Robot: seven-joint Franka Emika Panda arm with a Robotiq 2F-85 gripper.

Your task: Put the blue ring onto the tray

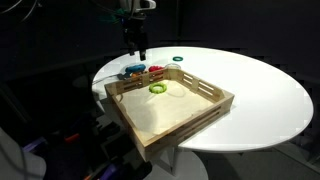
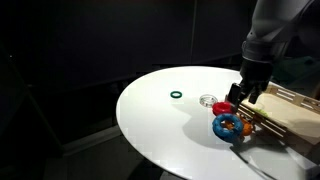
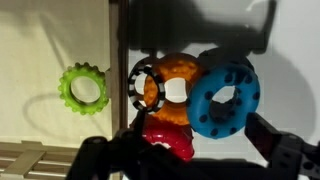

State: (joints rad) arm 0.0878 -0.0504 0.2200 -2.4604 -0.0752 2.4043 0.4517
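Note:
The blue ring (image 3: 224, 95), thick with dark dots, lies on the white table just outside the tray's wall. It touches an orange ring and a red ring (image 3: 168, 138). It shows in both exterior views (image 1: 133, 72) (image 2: 228, 126). The light-wood tray (image 1: 215, 100) (image 2: 292, 108) (image 3: 40, 50) holds a yellow-green ring (image 3: 83, 89) (image 1: 157, 88). My gripper (image 3: 190, 160) (image 1: 136, 50) (image 2: 243, 97) is open and empty, hanging above the ring cluster, its fingers on either side of the red ring and the blue ring's lower edge.
A small thin dark-green ring (image 1: 178, 59) (image 2: 176, 96) lies alone on the round white table (image 1: 260, 90) (image 2: 160, 120). A small clear round thing (image 2: 208, 101) lies near the cluster. The surroundings are dark.

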